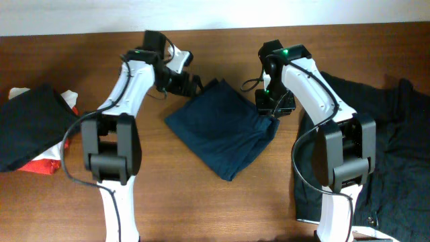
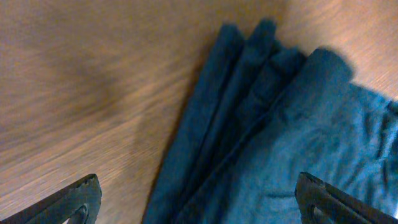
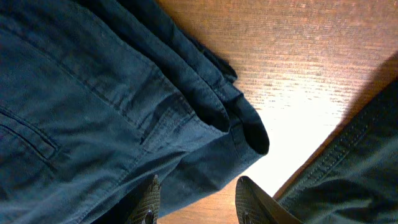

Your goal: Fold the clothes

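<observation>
two pairs of shorts matter here, and the navy shorts (image 1: 222,131) are the ones being worked on. they lie folded into a tilted, roughly square packet at the centre of the wooden table (image 1: 168,202). the near-black pair (image 1: 396,128) is spread loose and wrinkled along the right edge of the frame.

the navy cloth looks soft, light and limp, so i judge it will sag and slide open if it is lifted by one layer only. the safer hold is probably on the stacked edges, pinching all the layers together at a corner.

the left wrist view shows several folded edges fanned out side by side on the wood. the right wrist view shows a stitched pocket welt (image 3: 37,146) and a thick hemmed corner (image 3: 249,130).

the left gripper (image 1: 190,84) hovers at the packet's upper left corner, its fingers spread wide over the cloth. the right gripper (image 1: 272,111) sits at the packet's right edge, its fingers apart and not clamped on anything.
</observation>
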